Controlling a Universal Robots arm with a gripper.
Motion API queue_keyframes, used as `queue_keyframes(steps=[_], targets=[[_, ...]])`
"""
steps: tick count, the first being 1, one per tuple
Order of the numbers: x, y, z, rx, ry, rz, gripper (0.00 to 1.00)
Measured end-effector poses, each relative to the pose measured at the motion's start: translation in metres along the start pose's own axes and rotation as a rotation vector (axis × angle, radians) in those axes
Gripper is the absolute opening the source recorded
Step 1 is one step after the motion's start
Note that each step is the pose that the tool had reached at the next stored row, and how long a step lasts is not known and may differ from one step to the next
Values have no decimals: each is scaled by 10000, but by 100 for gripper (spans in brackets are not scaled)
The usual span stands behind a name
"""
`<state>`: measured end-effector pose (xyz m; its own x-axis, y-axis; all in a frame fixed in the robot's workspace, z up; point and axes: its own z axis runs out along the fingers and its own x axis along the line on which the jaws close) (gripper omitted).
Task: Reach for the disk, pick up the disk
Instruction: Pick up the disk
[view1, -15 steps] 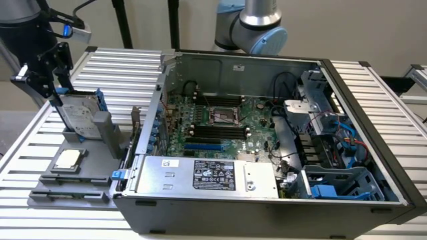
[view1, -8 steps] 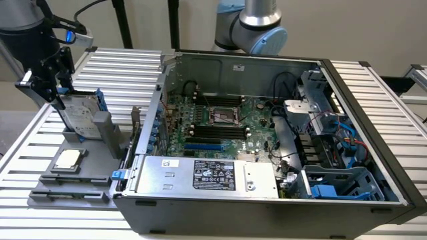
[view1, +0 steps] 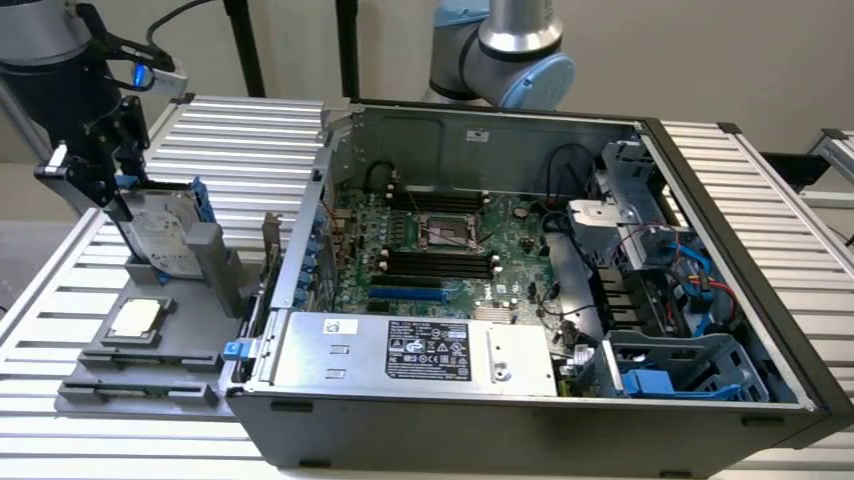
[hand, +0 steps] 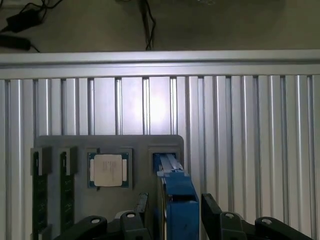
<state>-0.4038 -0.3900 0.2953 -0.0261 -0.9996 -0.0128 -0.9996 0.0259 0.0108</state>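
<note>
**With Jaws Spread, Gripper Straddles Upright Disk in Its Stand**

Because the disk stands on edge in a slot of the grey fixture, its upper edge is presented for a grasp from above, which I judge to be the purpose of the stand. It sits at the exterior view's left, just beside the open computer case and apart from it. The gripper is directly over it. In the wrist view the jaws are spread, one finger on each side of the disk's blue rail. A gap shows on at least one side, so nothing is clamped or lifted. The reach looks all but complete; the pick has not begun.

A processor chip lies flat in its own pocket of the same fixture, next to the disk's slot. Two memory modules occupy further slots. All of it rests on the slatted aluminium table.

Limits of inspection:
- The gripper is partly cut off in the wrist view.
- I cannot tell whether the finger on the closer side touches the rail.
- The disk's lower portion is hidden inside the slot.
- The disk's label is partly masked by the gripper in the exterior view.
</note>
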Motion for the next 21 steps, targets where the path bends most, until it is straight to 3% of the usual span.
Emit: queue_keyframes(steps=[10,12,15,21], targets=[[-3,10,20,1,-2,-16,54],[-5,11,22,1,-2,-16,52],[-8,11,25,1,-2,-16,38],[-11,11,25,0,0,-16,33]])
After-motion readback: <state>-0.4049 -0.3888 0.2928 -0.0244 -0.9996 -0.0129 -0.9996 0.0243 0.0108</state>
